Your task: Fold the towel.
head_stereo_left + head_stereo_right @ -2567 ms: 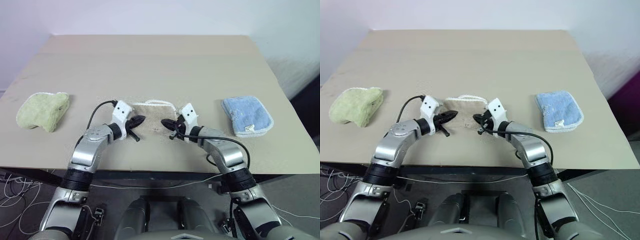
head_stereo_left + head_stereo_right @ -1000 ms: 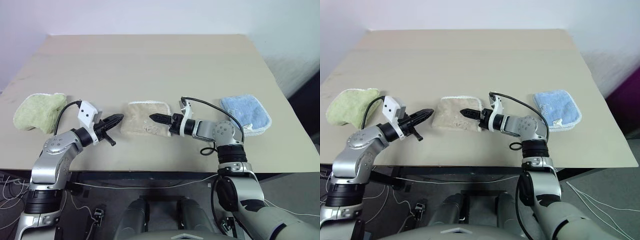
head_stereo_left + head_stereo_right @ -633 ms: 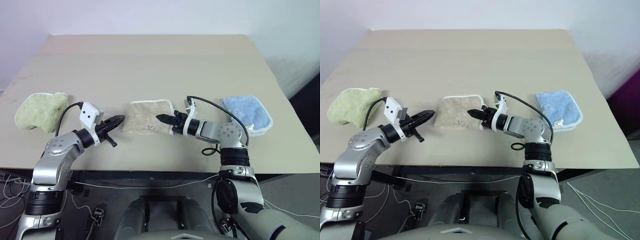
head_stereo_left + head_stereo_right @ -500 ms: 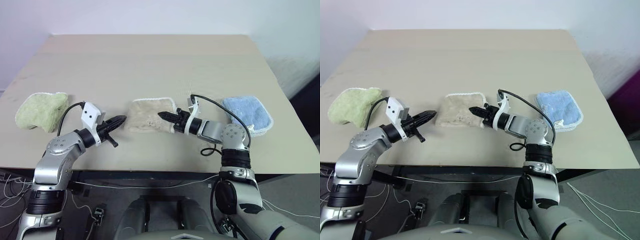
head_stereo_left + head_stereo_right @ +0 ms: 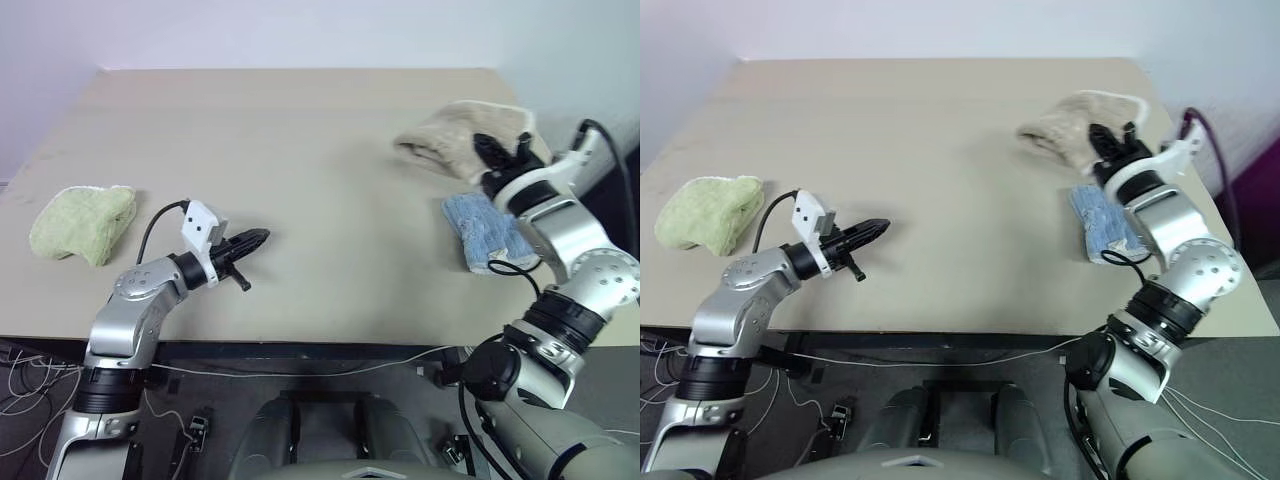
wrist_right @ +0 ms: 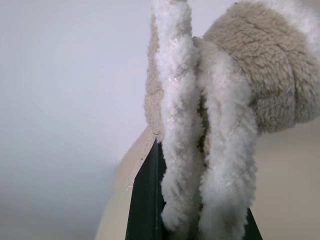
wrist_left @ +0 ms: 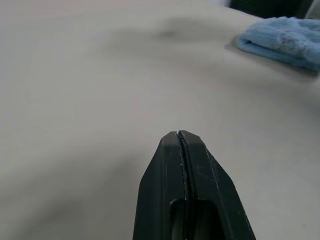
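Hovering low over the near part of the desk [image 5: 300,150], the left claw [image 5: 258,238] is fully closed and empty, its arm reaching forward and inward. A light-green cloth [image 5: 82,222] lies at the desk's left side. At the right, a light-blue cloth [image 5: 490,228] lies flat. Above and just beyond it, the right claw [image 5: 497,150] is clamped on the bunched beige towel [image 5: 455,135], which hangs off the desk surface, its white corded edging [image 6: 180,125] between the fingers.
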You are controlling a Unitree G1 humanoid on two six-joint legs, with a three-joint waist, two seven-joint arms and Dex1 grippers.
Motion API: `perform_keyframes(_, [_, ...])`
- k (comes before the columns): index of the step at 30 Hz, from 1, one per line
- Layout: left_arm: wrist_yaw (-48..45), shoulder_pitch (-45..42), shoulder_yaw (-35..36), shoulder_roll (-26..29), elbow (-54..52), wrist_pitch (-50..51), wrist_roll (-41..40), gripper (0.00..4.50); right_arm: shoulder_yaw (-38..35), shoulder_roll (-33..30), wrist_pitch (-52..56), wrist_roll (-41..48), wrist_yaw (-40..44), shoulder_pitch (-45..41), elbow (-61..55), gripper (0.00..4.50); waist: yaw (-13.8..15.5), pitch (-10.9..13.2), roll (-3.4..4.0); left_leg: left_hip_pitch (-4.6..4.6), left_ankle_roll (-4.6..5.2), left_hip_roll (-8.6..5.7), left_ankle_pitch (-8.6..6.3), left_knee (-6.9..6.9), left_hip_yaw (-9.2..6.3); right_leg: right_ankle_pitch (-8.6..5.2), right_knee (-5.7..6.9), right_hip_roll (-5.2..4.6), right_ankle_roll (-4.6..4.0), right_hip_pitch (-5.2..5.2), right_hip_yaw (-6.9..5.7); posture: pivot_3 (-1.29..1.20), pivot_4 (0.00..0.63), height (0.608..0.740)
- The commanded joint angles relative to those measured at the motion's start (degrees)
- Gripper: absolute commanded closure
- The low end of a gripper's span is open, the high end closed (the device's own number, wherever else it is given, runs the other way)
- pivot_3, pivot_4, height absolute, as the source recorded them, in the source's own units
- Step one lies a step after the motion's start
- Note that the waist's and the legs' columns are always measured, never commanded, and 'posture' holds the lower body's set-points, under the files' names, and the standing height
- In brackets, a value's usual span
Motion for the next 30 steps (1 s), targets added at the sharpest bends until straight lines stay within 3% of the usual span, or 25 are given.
perform_keyframes(1, [-1.0,-1.8,-0.9,-0.3,0.8,-1.7,0.7,4.50,-1.2,0.9,-1.4,4.0,-10.6,3.7,-3.5,4.48,-0.1,0.0,0.01,0.00,0.00,0.00,0.00,0.00,0.00,0.00,0.01,0.00,0.00,0.00,0.01,0.00,0.150,0.740])
perform_keyframes(7, [-1.4,-3.0,-1.8,-1.4,2.2,-2.4,1.2,4.50,1.0,2.9,-4.8,6.3,-20.0,10.8,-7.3,4.48,0.0,0.0,0.07,0.00,0.01,0.00,0.01,0.01,0.09,0.00,0.03,0.04,0.01,-0.01,0.08,0.00,0.150,0.740])
perform_keyframes(16, [-1.4,-2.8,-2.3,-2.4,2.4,-2.7,1.5,4.50,3.8,-0.2,-10.8,7.6,-20.5,13.2,-6.8,4.48,0.1,0.0,0.07,0.01,0.02,0.00,0.00,0.04,0.08,0.00,0.02,0.11,0.01,0.04,0.05,0.00,0.150,0.740])
perform_keyframes(23, [-1.5,-2.6,-2.7,-2.9,2.5,-2.8,1.5,4.50,4.9,-1.7,-14.1,12.1,-21.2,14.2,-8.5,2.40,0.1,0.0,0.07,0.02,0.03,-0.01,0.00,0.04,0.08,0.00,0.02,0.11,0.01,0.05,0.05,0.00,0.150,0.740])
perform_keyframes(30, [-2.8,-3.3,-3.3,-3.3,3.7,-3.0,1.4,4.50,6.3,-3.5,-17.5,15.2,-23.0,16.8,-13.6,0.03,0.1,0.0,0.08,0.02,0.03,-0.01,0.00,0.04,0.07,-0.01,0.02,0.11,0.01,0.05,0.05,0.00,0.150,0.740])
